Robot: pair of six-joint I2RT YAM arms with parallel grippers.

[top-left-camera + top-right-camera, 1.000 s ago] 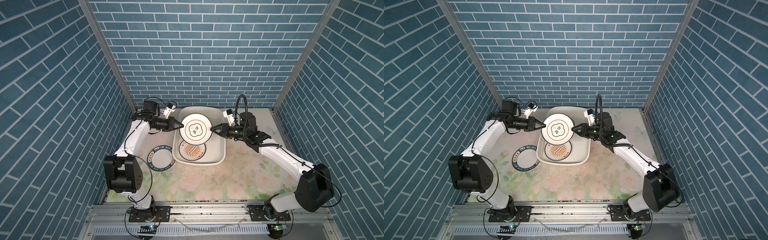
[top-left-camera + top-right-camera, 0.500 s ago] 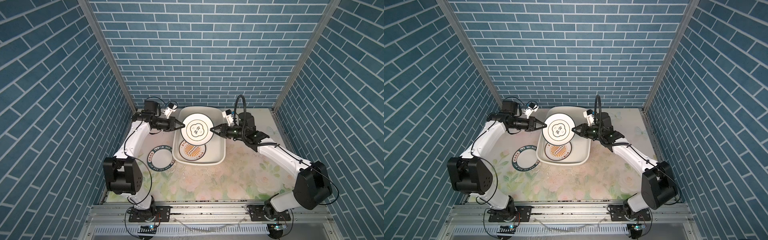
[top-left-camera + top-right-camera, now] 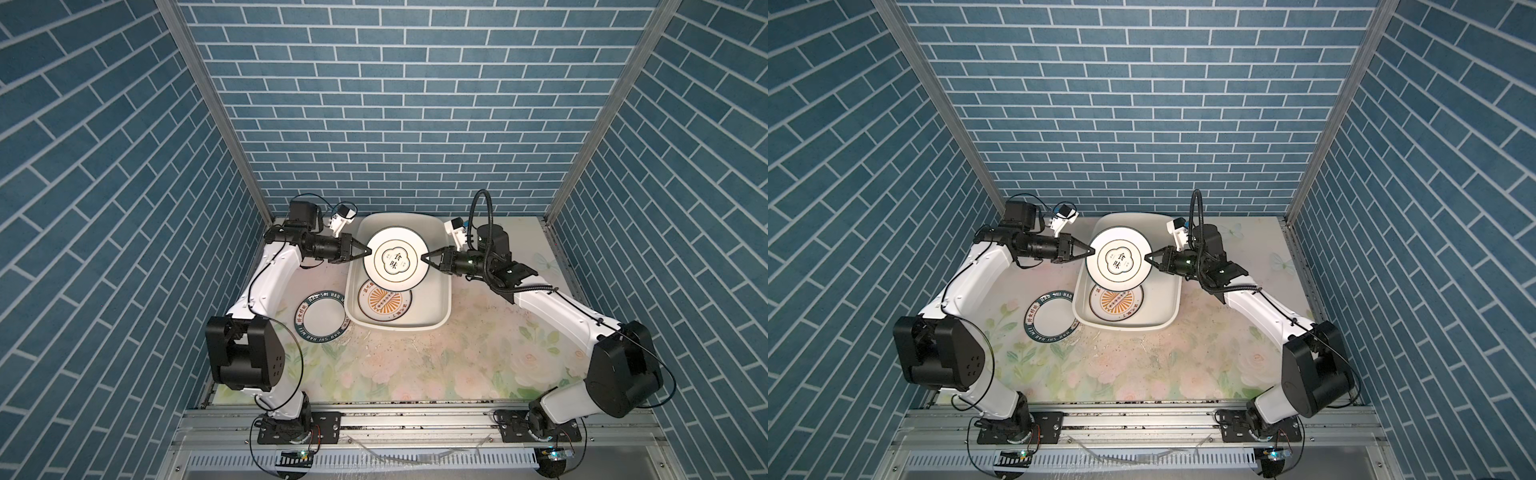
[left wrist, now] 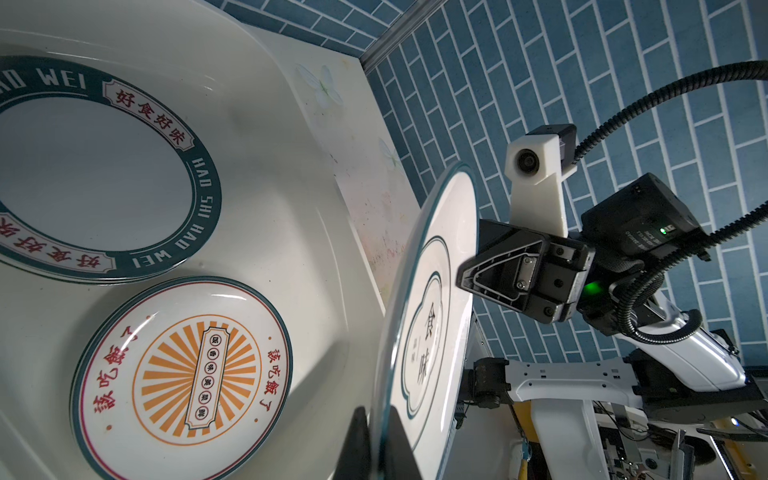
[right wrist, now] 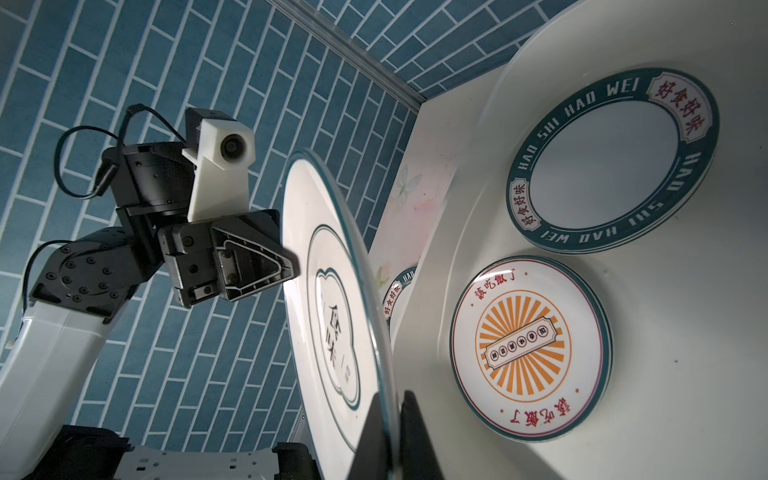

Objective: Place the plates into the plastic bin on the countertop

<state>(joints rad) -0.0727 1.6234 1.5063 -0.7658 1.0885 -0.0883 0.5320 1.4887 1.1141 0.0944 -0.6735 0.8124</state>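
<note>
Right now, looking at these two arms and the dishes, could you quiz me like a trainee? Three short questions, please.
1. True or false: only the left gripper grips the ringed plate.
2. Which pattern is on the lone plate lying on the countertop, outside the plastic bin? A orange sunburst; B dark green lettered rim; C black rings.
3. Fill in: the ringed plate hangs above the ____.
Key: 1 false: the right gripper pinches the opposite rim. 2 B. 3 plastic bin, where a sunburst plate lies.
</note>
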